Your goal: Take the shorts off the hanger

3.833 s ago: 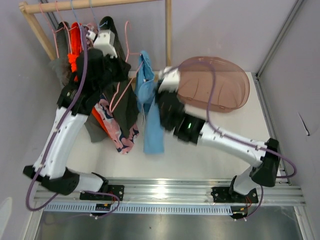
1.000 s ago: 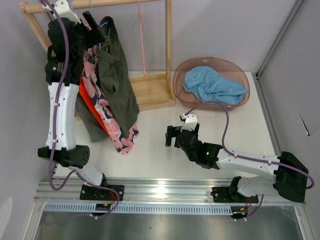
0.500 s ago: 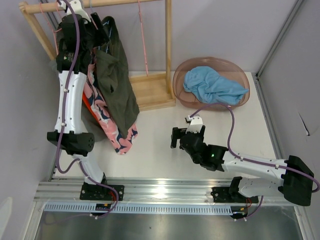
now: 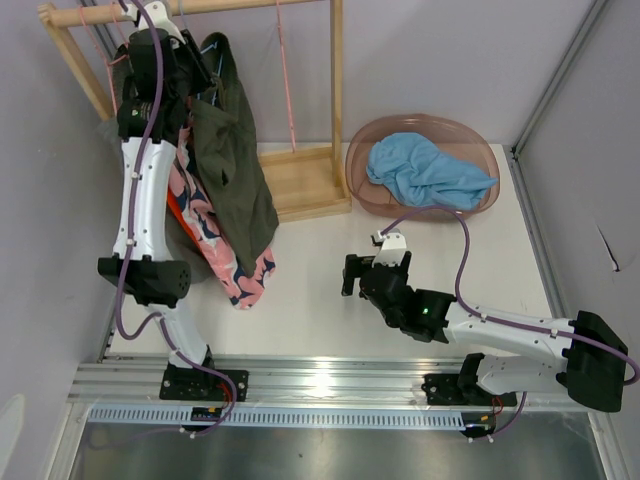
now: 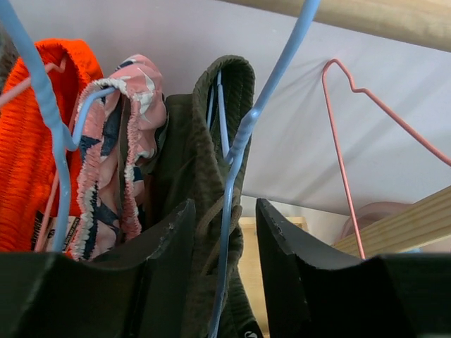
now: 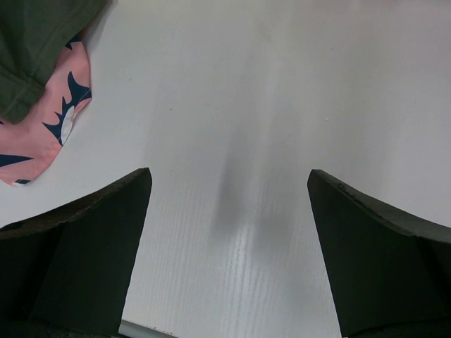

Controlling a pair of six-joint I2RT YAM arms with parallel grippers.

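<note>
Shorts of soft dark olive green fabric (image 4: 235, 170) are hung on a blue wire hanger (image 5: 239, 141) from the wooden rail (image 4: 200, 8), crowded by pink floral shorts with navy (image 5: 106, 162) and ribbed bright orange shorts (image 5: 28, 141). The left gripper (image 5: 224, 211) is spread around the hanger wire and olive waistband. Light blue shorts (image 4: 425, 170) are crumpled in a translucent oval basket (image 4: 465, 140). The right gripper (image 6: 229, 183) is spread, empty, over the white table (image 4: 310, 290).

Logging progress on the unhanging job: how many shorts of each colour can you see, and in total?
Light blue shorts: 1
Dark olive shorts: 1
Pink floral shorts: 1
Orange shorts: 1
Total: 4 in plain view; the left arm may hide more.
</note>
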